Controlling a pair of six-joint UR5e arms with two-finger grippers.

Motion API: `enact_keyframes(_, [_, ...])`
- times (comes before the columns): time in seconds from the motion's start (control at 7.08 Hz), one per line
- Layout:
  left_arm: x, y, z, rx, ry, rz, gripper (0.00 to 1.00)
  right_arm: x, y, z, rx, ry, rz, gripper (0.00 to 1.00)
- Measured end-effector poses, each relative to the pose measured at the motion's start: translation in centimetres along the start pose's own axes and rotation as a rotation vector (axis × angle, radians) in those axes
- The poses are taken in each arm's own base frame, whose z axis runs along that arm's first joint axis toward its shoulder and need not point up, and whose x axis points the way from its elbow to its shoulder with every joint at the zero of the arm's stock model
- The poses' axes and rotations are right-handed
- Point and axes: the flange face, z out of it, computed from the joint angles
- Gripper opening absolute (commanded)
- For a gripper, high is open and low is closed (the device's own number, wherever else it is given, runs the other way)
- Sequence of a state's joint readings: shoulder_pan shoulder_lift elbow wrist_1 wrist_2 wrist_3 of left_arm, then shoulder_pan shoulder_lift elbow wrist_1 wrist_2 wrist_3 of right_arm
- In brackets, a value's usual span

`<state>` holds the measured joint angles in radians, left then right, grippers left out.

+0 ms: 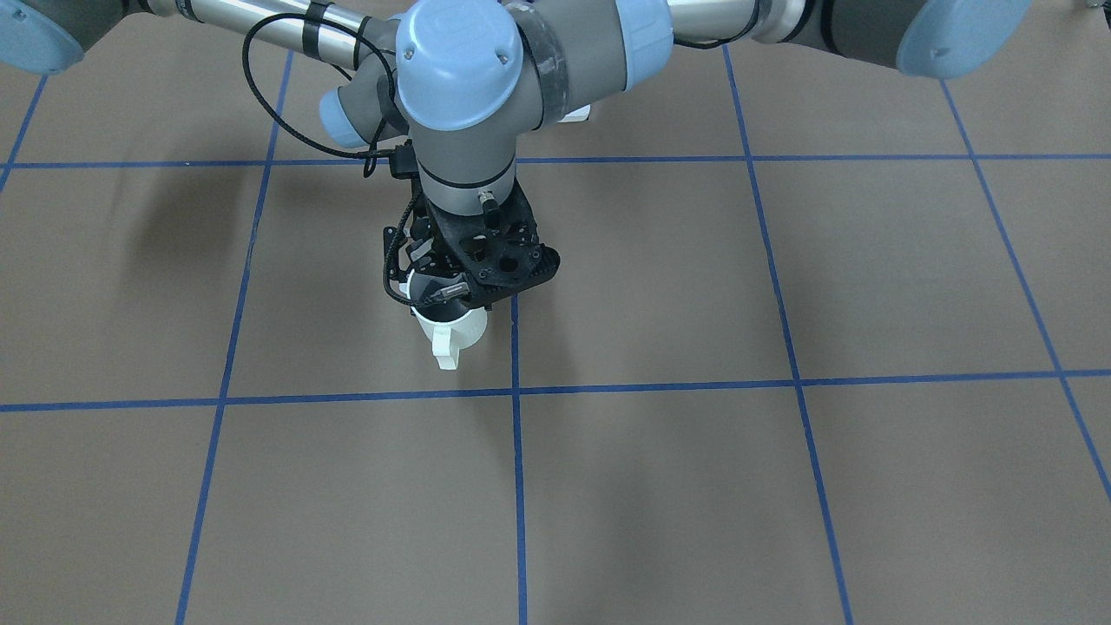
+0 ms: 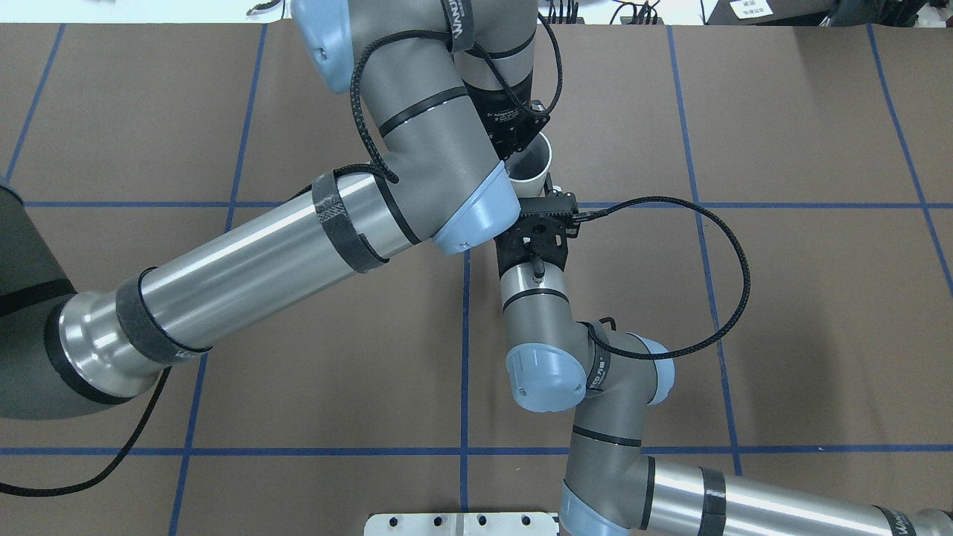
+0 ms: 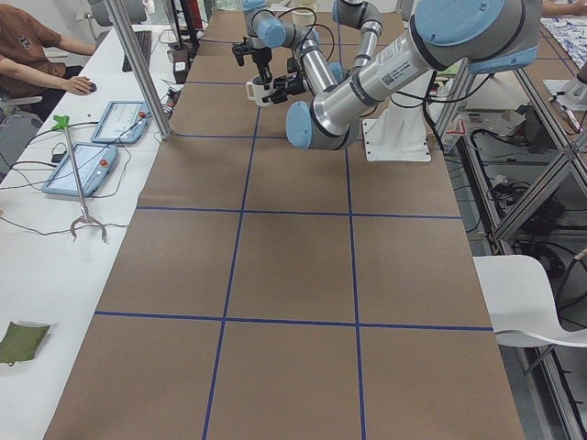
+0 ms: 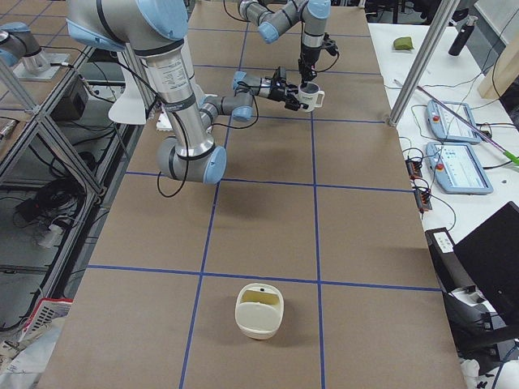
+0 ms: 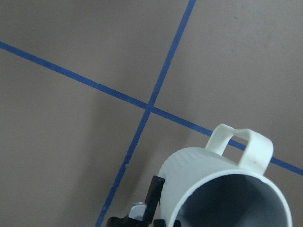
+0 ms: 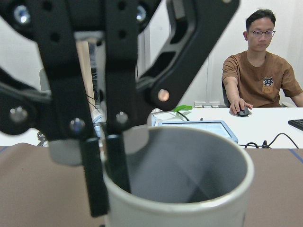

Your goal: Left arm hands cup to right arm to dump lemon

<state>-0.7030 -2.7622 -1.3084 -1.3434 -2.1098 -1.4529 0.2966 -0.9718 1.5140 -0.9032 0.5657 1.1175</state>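
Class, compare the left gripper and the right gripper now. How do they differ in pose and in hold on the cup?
The left gripper points straight down over the cup; the right gripper reaches in level from the side. The left gripper's fingers pinch the cup's wall, one inside, one outside; the right gripper's hold is hidden. Both meet at the cup.

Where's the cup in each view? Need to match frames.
Front-facing: cup just left of centre.
Overhead: cup top centre.
Exterior left: cup small, top, left of centre.
Exterior right: cup small, top, right of centre.
Left wrist: cup bottom right, handle up.
Right wrist: cup fills lower middle, fingers on rim.
Landmark: blue tape crossing nearest the cup; hidden overhead, outside the right wrist view.
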Motion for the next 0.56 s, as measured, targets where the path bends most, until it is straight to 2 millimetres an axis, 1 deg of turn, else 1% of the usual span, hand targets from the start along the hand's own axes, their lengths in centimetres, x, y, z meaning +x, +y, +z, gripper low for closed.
enact_keyframes(0.14, [0.1, 0.0, -0.3, 0.000, 0.004, 0.000, 0.00, 0.0, 0.0, 0.0, 0.000, 0.000, -0.002, 1.00])
enact_keyframes(0.28, [0.2, -0.2, -1.3, 0.006, 0.017, 0.000, 0.00, 0.3, 0.4, 0.1, -0.004, 0.004, -0.013, 1.00])
enact_keyframes(0.42, [0.2, -0.9, -2.5, 0.010, 0.031, -0.008, 0.00, 0.6, 1.0, 0.2, -0.008, 0.009, -0.027, 1.00])
enact_keyframes(0.56, [0.2, -1.8, -4.5, 0.007, 0.054, -0.017, 0.00, 1.3, 1.8, 0.1, -0.016, 0.014, -0.045, 1.00])
